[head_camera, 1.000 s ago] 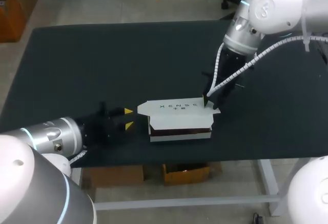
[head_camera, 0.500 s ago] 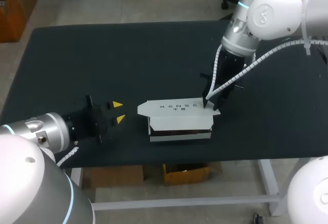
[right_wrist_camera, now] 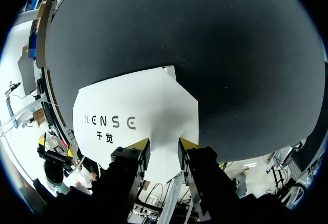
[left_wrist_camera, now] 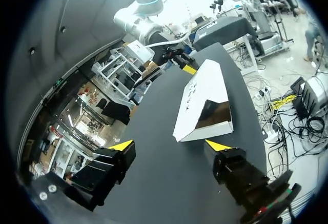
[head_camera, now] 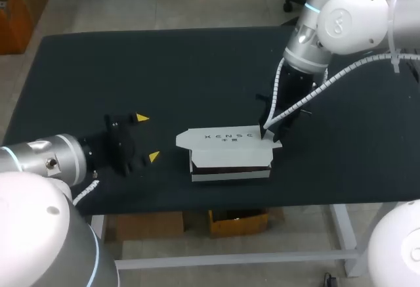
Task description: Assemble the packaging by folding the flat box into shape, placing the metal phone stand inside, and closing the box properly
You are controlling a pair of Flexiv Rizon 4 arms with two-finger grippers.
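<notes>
Two grippers flank the white box, which lies near the front edge of the black table. At the box's right end the right gripper has its fingers drawn narrow with the end flap between them, apparently pinched. The left gripper is spread wide and stands apart from the box's left end, whose opening faces it.

The white box (folded into shape, lid flap laid over it) lies flat at the near side, right of centre, left end open.
</notes>
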